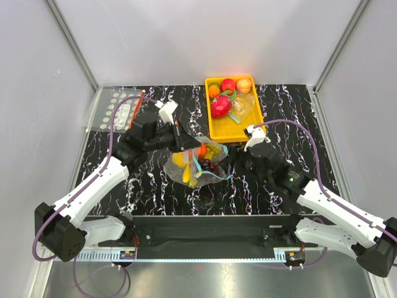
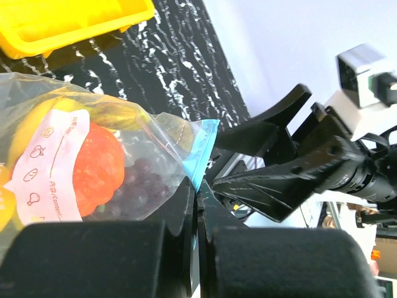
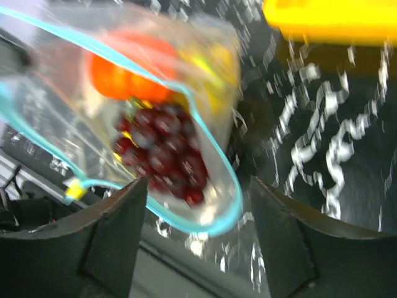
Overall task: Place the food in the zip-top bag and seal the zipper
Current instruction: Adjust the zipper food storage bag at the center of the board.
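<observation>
The zip-top bag [image 1: 200, 162] lies mid-table, its mouth gaping toward my right arm. Inside it is the food: an orange-red fruit [image 2: 96, 167], dark grapes [image 3: 164, 155] and yellow bananas [image 1: 184, 166]. My left gripper [image 2: 198, 197] is shut on the bag's corner, pinching the teal-blue zipper [image 2: 203, 149]. In the top view this gripper [image 1: 188, 146] sits at the bag's back edge, near the middle. My right gripper [image 3: 197, 186] is open, and the curved zipper [image 3: 223, 208] at the mouth's end lies between its fingers without touching them. In the top view the right gripper [image 1: 239, 162] is just right of the bag.
A yellow tray [image 1: 217, 129] behind the bag holds several more toy fruits and a clear wrapper. A white-dotted bag with a red strip [image 1: 121, 112] lies at the back left. Metal frame posts and white walls border the black marbled table.
</observation>
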### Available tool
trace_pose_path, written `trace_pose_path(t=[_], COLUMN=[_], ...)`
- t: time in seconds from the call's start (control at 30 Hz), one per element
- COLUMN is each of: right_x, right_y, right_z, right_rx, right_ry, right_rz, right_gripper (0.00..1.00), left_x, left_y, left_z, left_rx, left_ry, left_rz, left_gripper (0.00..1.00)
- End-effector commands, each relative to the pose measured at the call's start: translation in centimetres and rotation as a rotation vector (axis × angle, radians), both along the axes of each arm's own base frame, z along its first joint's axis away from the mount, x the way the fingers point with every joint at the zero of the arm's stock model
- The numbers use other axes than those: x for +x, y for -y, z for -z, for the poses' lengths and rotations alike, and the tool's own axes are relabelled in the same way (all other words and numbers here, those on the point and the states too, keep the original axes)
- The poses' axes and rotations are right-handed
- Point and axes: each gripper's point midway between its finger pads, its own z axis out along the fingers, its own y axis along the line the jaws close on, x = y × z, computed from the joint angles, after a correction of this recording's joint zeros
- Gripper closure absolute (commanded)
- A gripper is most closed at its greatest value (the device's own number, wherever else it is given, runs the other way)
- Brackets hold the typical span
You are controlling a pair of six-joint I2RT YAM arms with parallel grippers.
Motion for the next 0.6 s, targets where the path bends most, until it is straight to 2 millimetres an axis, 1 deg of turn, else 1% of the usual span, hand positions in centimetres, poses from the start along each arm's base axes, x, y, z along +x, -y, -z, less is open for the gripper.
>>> trace_pose_path(t=[0.0,0.1,0.13,0.17,0.23,0.3,0.33,0.4,0.43,0.47,0.53,0.57], right_x=[-1.2,-2.0,-2.0,-2.0,-1.8,-1.5,-1.1,-0.8,-0.5,-0.2,0.2,0.3], right_y=[1.7,1.9,1.7,1.6,1.4,1.2,0.9,0.6,0.2,0.1,-0.3,-0.5], right_z=[1.6,3.1,3.3,3.4,4.1,4.9,4.9,6.0,5.9,6.6,7.0,7.3], right_rx=[-0.033,-0.012,0.001,0.014,0.026,0.022,0.037,0.034,0.052,0.036,0.030,0.025], right_ry=[-0.138,-0.211,-0.216,-0.226,-0.237,-0.241,-0.232,-0.241,-0.237,-0.249,-0.259,-0.268], right_rz=[0.096,0.121,0.125,0.133,0.148,0.162,0.161,0.175,0.178,0.186,0.196,0.196], right_gripper=[0.28,0.33,0.36,0.37,0.41,0.43,0.45,0.51,0.51,0.53,0.55,0.60], left_x=[0.5,0.6,0.7,0.6,0.6,0.6,0.6,0.6,0.6,0.7,0.6,0.6], left_y=[-0.4,-0.5,-0.4,-0.3,-0.2,-0.1,-0.1,-0.2,-0.2,-0.2,-0.2,-0.2], left_z=[-2.4,-2.2,-2.3,-2.4,-2.5,-2.5,-2.5,-2.4,-2.4,-2.5,-2.5,-2.3], left_rx=[-0.029,-0.023,-0.029,-0.037,-0.047,-0.047,-0.046,-0.044,-0.043,-0.044,-0.044,-0.041], left_ry=[0.096,0.100,0.105,0.101,0.105,0.101,0.101,0.101,0.100,0.104,0.104,0.101], left_rz=[-0.027,-0.038,-0.039,-0.035,-0.032,-0.028,-0.026,-0.029,-0.030,-0.031,-0.030,-0.030], left_gripper=[1.00,1.00,1.00,1.00,1.00,1.00,1.00,1.00,1.00,1.00,1.00,1.00])
